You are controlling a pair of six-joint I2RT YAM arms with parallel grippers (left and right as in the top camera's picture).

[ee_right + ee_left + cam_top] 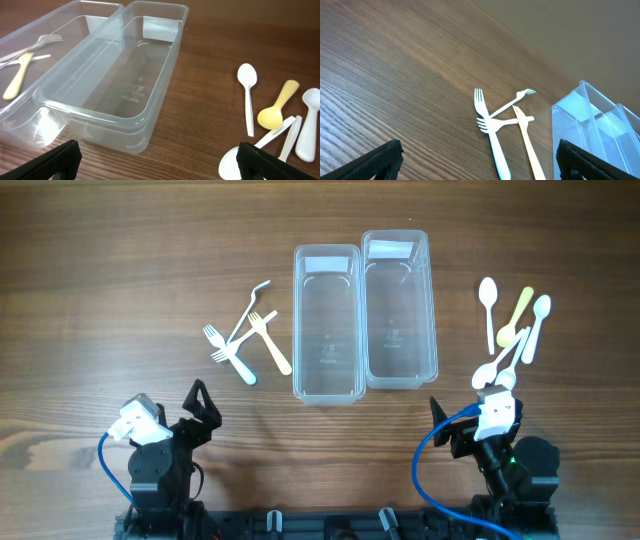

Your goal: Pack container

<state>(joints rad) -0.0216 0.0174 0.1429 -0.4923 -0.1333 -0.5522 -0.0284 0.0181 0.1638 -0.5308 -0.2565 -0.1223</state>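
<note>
Embossed marks [131,92] on the container [159,60] floor, seemingly illegible.

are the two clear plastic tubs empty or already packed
Empty: overhead, the left clear plastic tub and the right clear plastic tub show bare floors; plastic forks and plastic spoons lie outside on the wooden table.

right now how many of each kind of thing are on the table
clear plastic containers: 2
white forks: 3
cream fork or knife, head unclear: 1
white spoons: 4
yellow spoon: 1
total: 11
</note>
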